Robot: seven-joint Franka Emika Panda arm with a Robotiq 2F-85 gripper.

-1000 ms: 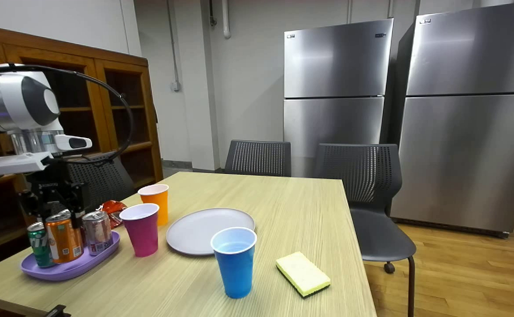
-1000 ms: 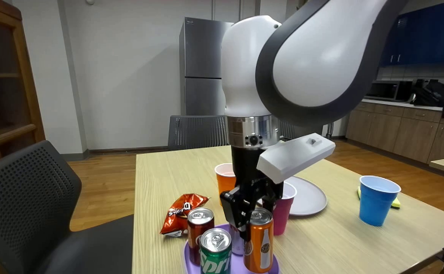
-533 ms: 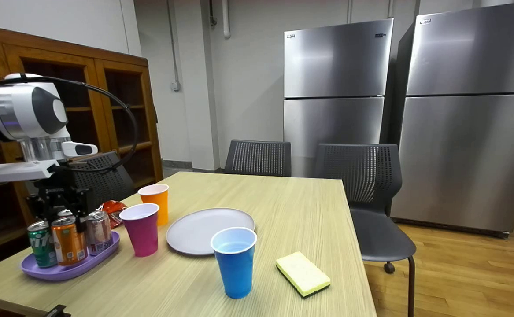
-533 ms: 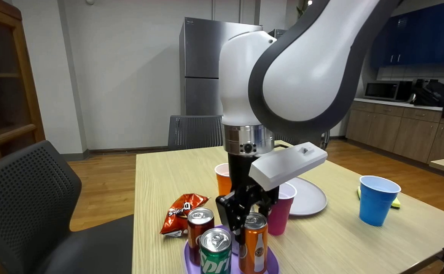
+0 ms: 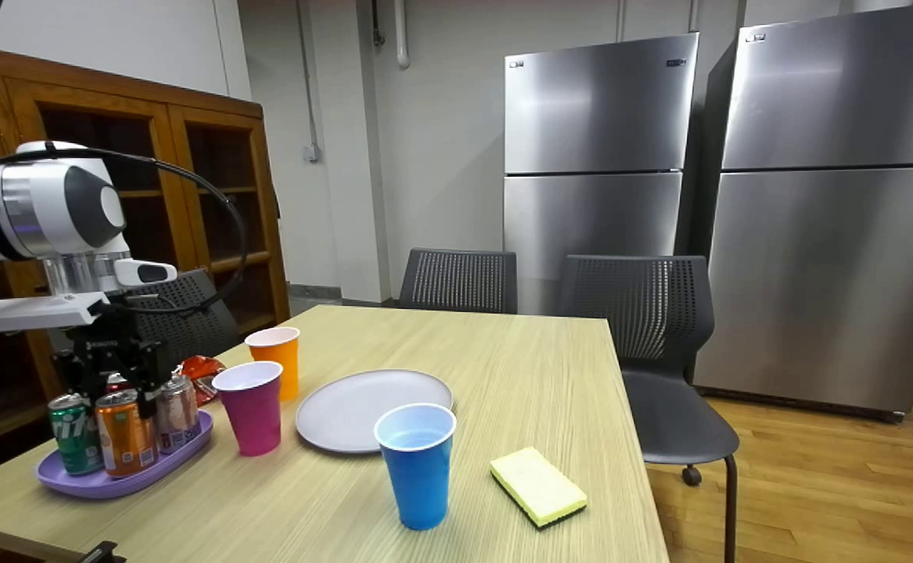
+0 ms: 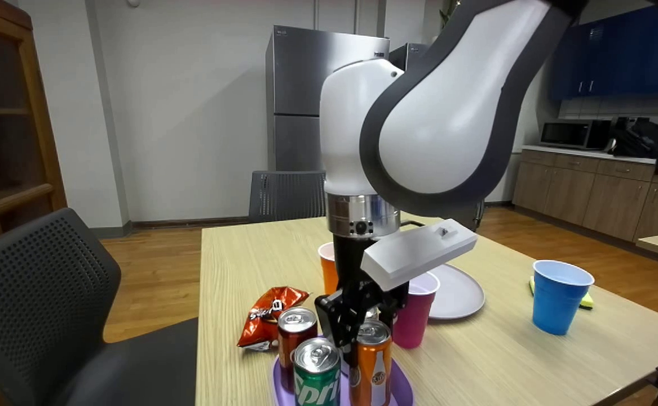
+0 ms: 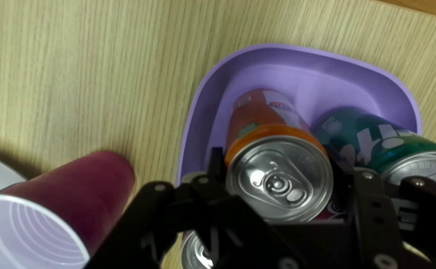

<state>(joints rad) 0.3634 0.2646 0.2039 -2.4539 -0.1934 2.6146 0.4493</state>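
A black gripper [image 7: 277, 168] clasps an orange can [image 7: 277, 157] by its upper half, seemingly to clear the green can [image 7: 374, 138] crowding it inside a purple tray [image 7: 337, 84], whose raised rim likely corrals both; a magenta cup [image 7: 72, 190] stands outside.

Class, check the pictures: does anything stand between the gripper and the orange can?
Nothing visible does. In the wrist view the gripper is closed on the orange can, around its upper part; the green can stands close beside it, outside the grip.
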